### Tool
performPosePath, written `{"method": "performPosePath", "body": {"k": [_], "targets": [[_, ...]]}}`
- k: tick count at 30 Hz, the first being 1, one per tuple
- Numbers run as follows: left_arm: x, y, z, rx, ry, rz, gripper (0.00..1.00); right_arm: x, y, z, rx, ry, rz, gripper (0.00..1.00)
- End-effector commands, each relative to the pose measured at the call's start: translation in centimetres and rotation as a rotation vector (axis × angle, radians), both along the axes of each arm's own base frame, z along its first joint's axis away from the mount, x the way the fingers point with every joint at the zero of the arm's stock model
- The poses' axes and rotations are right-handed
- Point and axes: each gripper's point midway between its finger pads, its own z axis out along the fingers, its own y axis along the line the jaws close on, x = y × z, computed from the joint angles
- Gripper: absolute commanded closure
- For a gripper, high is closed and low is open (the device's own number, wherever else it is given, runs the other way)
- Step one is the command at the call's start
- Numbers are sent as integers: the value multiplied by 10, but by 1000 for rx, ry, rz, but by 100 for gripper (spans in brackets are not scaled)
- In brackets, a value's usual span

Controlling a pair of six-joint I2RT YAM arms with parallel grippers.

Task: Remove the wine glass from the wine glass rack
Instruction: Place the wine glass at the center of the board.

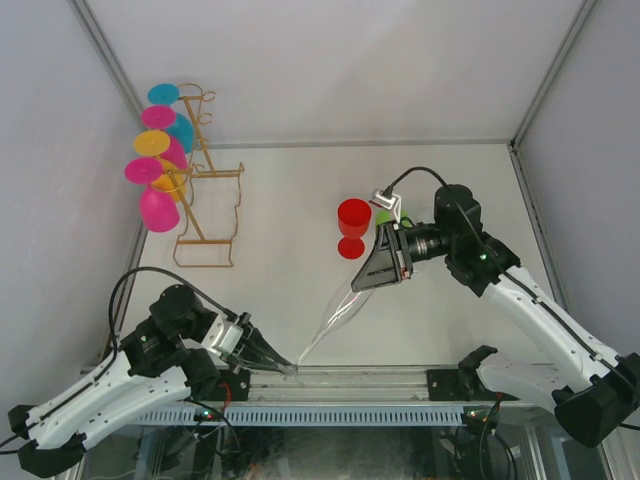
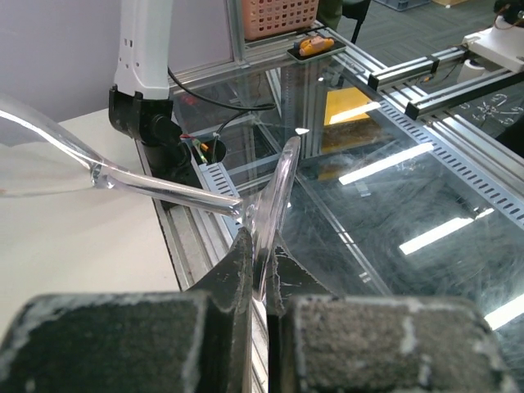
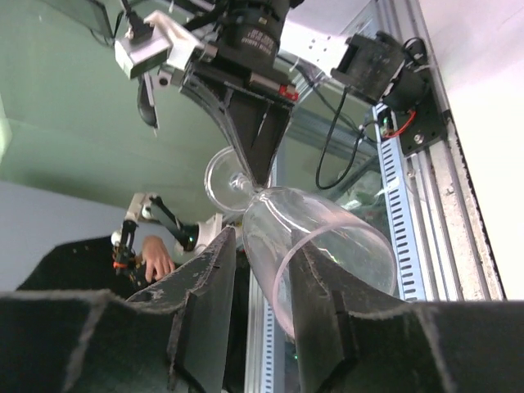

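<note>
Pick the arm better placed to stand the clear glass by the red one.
Right. The right gripper straddles the bowl of the clear glass, beside the red glass; the left gripper pinches its foot.

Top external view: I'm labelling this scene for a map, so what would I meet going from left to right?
The wine glass rack → left arm's fingers → clear wine glass → right arm's forearm.

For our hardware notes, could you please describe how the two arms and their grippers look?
The left arm and right arm have white links, black joints and looping black cables. The left gripper and right gripper are black wedges with rough dark-grey pads.
</note>
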Motion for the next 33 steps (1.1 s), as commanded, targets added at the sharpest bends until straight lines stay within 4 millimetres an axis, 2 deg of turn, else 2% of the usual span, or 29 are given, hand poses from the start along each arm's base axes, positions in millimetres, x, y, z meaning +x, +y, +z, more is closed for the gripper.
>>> {"method": "performPosePath", "body": {"k": [1, 3, 10, 14, 22, 23, 25, 27, 30, 32, 33], "targets": [[26, -8, 13, -19, -30, 148, 100, -37, -1, 19, 72, -110, 169, 70], [26, -7, 14, -21, -30, 152, 100, -34, -1, 18, 66, -113, 146, 78], [26, -5, 14, -16, -31, 162, 100, -28, -3, 20, 63, -110, 105, 95], [27, -6, 12, -11, -29, 163, 100, -26, -2, 20, 59, -114, 85, 100], [28, -7, 12, -9, -28, 166, 100, -24, -1, 21, 60, -109, 78, 100], [28, -6, 12, -9, -29, 167, 100, -25, -2, 22, 64, -111, 84, 95], [28, -6, 11, -8, -30, 169, 100, -25, -3, 24, 66, -104, 81, 69], [28, -5, 11, -6, -30, 171, 100, -23, -3, 25, 65, -99, 68, 57], [28, -5, 10, -3, -33, 172, 100, -21, -6, 28, 66, -87, 56, 50], [28, -6, 7, 2, -33, 171, 100, -19, -8, 29, 67, -79, 50, 50], [29, -6, 6, 5, -31, 172, 100, -19, -8, 29, 69, -80, 50, 55]]}}
